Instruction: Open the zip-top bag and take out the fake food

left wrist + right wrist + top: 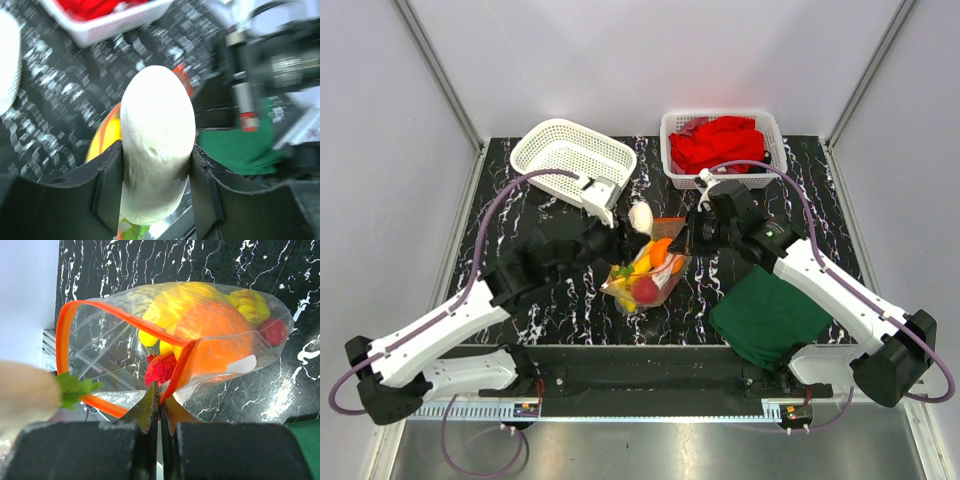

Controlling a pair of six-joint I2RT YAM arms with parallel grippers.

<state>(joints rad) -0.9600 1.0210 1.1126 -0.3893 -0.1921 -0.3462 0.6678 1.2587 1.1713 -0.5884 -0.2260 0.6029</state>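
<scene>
Since the white basket (525, 152) waits back-left, I've got the left gripper (156, 200) clamped on the pale white veg piece (157, 135), held just outside the zip-top bag (645, 285). The bag lies mid-table w/ the other fake food (215, 330) inside. The right gripper (159, 407) is pinched tight on the orange zip strip (112, 315), prob to hold the mouth open & stop the bag dragging

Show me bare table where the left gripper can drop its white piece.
Bare table lies between the empty white basket and the left arm; also near the front edge, between that arm and the green cloth. The middle is crowded: zip-top bag, left gripper, right gripper.
</scene>
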